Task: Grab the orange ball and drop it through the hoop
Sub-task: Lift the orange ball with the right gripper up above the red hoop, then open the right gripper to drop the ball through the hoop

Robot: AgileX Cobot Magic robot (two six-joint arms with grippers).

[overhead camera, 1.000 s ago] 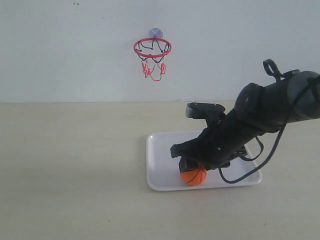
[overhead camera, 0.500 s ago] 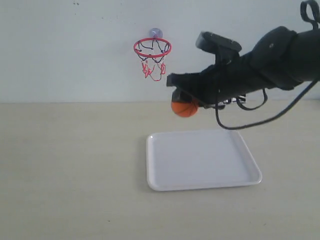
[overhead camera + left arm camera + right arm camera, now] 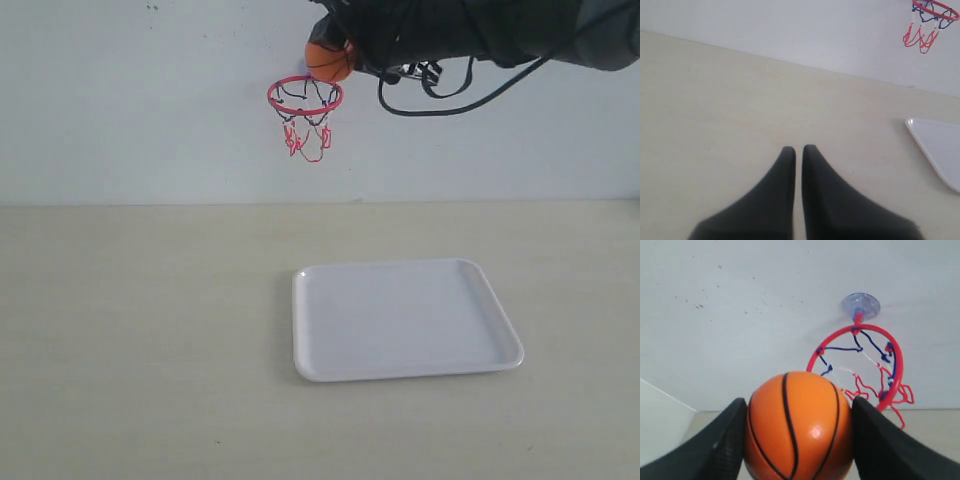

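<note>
exterior view: right pincer (image 3: pixel 340 48) high, orange ball (image 3: pixel 328 62) just above hoop (image 3: pixel 305 96)

Right tool (image 3: pixel 340 47) clamping orange ball (image 3: pixel 328 62) just above hoop (image 3: pixel 305 97), white tray (image 3: pixel 400 372) on tan table (image 3: pixel 140 330)

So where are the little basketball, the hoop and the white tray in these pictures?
orange ball (image 3: pixel 325 63): exterior view, on its visible orange skin, left of the gripper.
hoop (image 3: pixel 306 111): exterior view, on the front edge of the red ring.
white tray (image 3: pixel 400 320): exterior view, on the bare middle of its floor.
</note>
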